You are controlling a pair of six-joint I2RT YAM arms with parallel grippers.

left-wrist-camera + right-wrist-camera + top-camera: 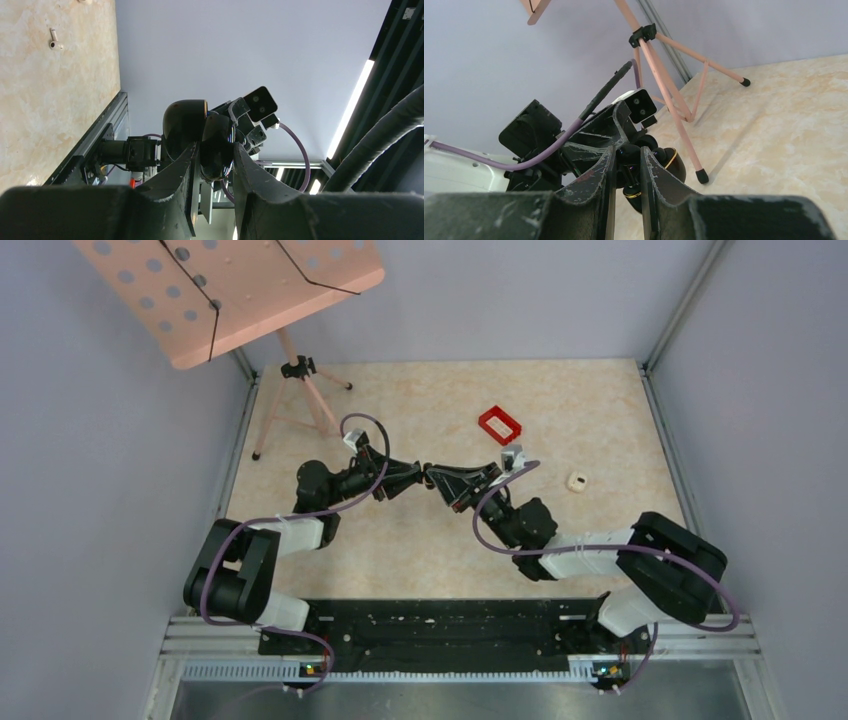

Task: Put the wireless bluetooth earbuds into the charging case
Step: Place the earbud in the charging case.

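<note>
- Left pincer point(216, 155) is pressed onto the case point(218, 142). One finger sits on each side of the glossy black shell, which is held up off the surface point(420, 400).
- From the left wrist view, the case shows two rounded black halves side by side. It looks open, though the hinge itself cannot be made out.
- Right pincer point(627, 157) has its fingers nearly together, pinching the dark bud point(627, 163) — only a small glossy sliver of it shows between the pads.
- From the right wrist view, the case sits just beyond the dark bud, very near it, with a thin gold line along its edge. Whether bud and case touch cannot be told.
- From above, the two pincers meet tip to tip over the middle of the surface. The left arm reaches in from the left and the right arm from the right.
- Pale bud point(577, 481) lies alone on the surface to the right, well apart from both pincers. No pincer holds it.
- Tray point(500, 425) — red and rectangular — rests on the surface just behind the right pincer.
- Stand point(230, 290), a pink perforated desk on a tripod, is at the far left corner.
</note>
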